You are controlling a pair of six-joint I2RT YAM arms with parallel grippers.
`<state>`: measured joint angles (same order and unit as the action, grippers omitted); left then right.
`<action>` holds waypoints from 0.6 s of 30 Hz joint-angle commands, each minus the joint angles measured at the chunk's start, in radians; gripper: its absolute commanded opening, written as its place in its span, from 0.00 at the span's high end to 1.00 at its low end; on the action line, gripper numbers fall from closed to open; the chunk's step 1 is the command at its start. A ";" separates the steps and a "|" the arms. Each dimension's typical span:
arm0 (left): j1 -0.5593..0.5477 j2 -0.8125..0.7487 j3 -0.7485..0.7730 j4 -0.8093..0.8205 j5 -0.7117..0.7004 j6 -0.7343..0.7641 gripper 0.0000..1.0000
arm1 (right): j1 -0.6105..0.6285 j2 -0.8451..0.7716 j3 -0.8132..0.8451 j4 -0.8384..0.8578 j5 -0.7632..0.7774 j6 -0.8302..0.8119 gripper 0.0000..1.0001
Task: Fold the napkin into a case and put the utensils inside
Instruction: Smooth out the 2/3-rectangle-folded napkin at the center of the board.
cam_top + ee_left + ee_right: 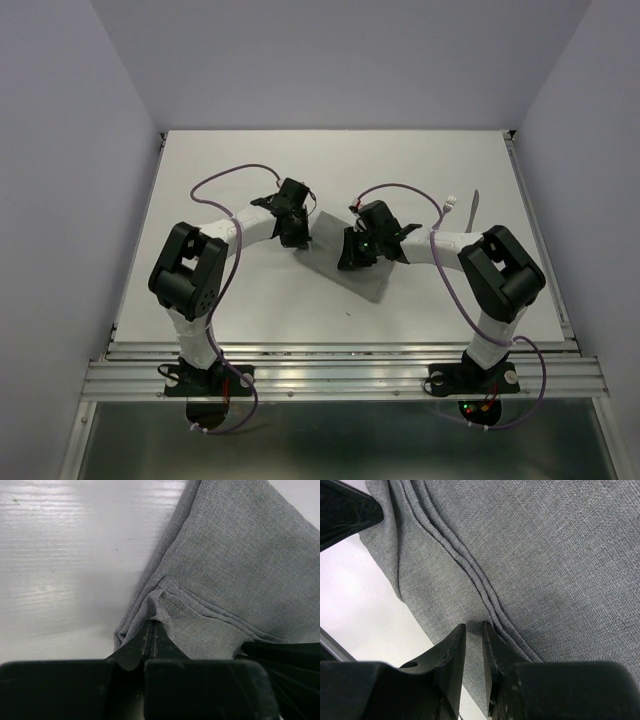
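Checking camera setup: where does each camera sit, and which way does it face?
Top external: above, behind the robot, facing down at the table; left arm, right arm show.
Left wrist: down past the left gripper, pinching the napkin edge.
Right wrist: down past the right gripper, slightly parted, onto napkin folds.
All share the napkin.

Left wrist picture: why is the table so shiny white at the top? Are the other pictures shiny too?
Left wrist: light bounces off the table and whites it out; the napkin stays crisp. Right wrist: no glare, the right gripper looks dark and soft-edged. Top external: even light, faint shadows.
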<state>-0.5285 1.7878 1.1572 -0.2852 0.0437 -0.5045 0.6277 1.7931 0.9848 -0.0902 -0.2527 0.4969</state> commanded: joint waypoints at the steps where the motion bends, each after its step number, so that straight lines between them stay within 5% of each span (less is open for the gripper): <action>1: -0.001 0.018 0.052 0.001 -0.007 0.027 1.00 | 0.003 -0.014 -0.006 -0.103 0.052 -0.018 0.74; 11: -0.001 0.059 0.058 0.018 0.016 0.029 1.00 | 0.003 -0.115 0.024 -0.100 0.075 -0.009 0.72; 18: -0.001 0.056 0.084 0.008 0.030 0.032 1.00 | 0.003 -0.046 0.115 -0.083 0.072 -0.011 0.70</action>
<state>-0.5282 1.8469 1.1900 -0.2771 0.0593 -0.4934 0.6281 1.7168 1.0218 -0.1959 -0.1898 0.4942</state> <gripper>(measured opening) 0.022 0.301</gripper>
